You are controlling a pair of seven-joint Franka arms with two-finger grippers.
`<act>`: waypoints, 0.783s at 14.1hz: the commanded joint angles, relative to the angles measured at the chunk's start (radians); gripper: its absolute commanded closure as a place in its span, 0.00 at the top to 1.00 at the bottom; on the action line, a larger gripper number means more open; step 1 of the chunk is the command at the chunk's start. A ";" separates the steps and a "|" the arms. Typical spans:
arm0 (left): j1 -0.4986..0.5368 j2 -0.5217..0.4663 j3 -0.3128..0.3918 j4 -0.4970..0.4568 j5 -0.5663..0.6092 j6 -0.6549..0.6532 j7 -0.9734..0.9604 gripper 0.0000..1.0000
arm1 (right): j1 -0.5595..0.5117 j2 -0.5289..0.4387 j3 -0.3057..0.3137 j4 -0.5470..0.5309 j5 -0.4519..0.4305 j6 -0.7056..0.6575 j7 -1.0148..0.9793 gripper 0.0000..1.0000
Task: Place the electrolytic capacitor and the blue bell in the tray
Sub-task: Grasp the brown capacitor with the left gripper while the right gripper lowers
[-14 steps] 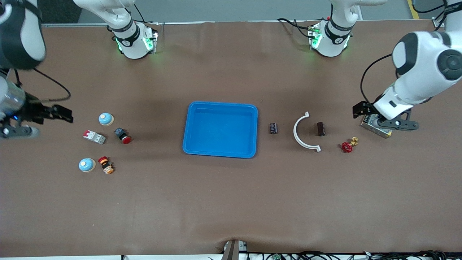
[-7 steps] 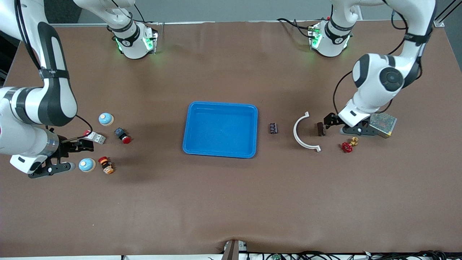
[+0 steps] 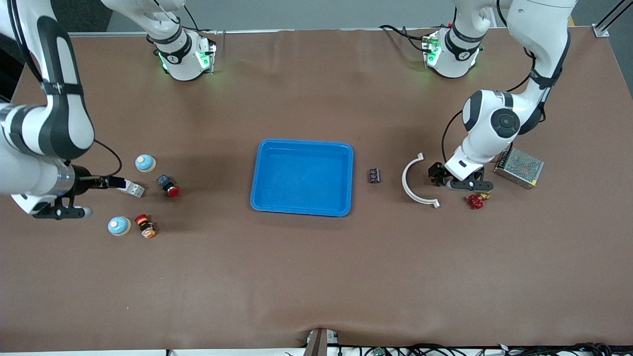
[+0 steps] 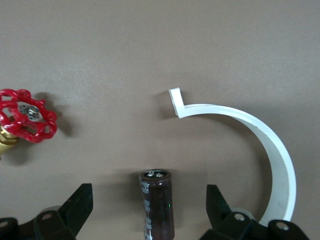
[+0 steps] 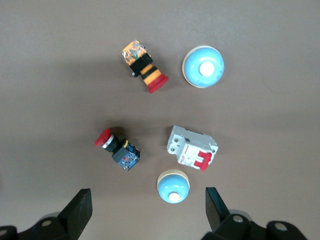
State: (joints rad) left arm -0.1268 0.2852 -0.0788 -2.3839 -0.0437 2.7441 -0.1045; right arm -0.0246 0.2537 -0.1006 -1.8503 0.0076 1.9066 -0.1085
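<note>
The bright blue tray (image 3: 296, 209) lies empty at the table's middle. A brown electrolytic capacitor (image 4: 156, 205) lies on the table between the spread fingers of my left gripper (image 4: 148, 202). In the front view that gripper (image 3: 437, 174) hides the capacitor. A small black capacitor-like part (image 3: 374, 175) lies beside the tray. Two blue bells sit toward the right arm's end: one (image 3: 145, 162) farther from the front camera, one (image 3: 119, 226) nearer. My right gripper (image 3: 117, 182) is open in the air, and the farther bell (image 5: 173, 187) shows between its fingers.
A white curved clip (image 3: 413, 185) lies between the black part and my left gripper. A red valve (image 3: 475, 200) and a metal mesh box (image 3: 518, 168) lie beside that gripper. A white breaker (image 3: 131, 188), a red push button (image 3: 168, 186) and an orange-red switch (image 3: 145, 226) lie among the bells.
My left gripper moved from over the mesh box toward the tray, onto the brown capacitor. My right gripper came in from the table's end, passed the nearer bell, and now hangs by the breaker.
</note>
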 commanded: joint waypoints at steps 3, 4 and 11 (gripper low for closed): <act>-0.007 0.025 -0.001 0.006 -0.013 0.016 -0.026 1.00 | -0.069 -0.235 0.010 -0.384 -0.064 0.270 0.001 1.00; -0.007 0.028 -0.001 0.006 -0.013 0.016 -0.026 1.00 | -0.087 -0.232 0.010 -0.420 -0.066 0.340 -0.040 1.00; -0.023 0.055 -0.001 0.006 -0.013 0.016 -0.164 0.12 | -0.110 -0.194 0.012 -0.552 -0.066 0.588 -0.077 1.00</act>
State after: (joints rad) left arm -0.1303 0.3302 -0.0789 -2.3828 -0.0438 2.7472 -0.1999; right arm -0.1233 0.0544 -0.0999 -2.3917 -0.0419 2.4753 -0.1829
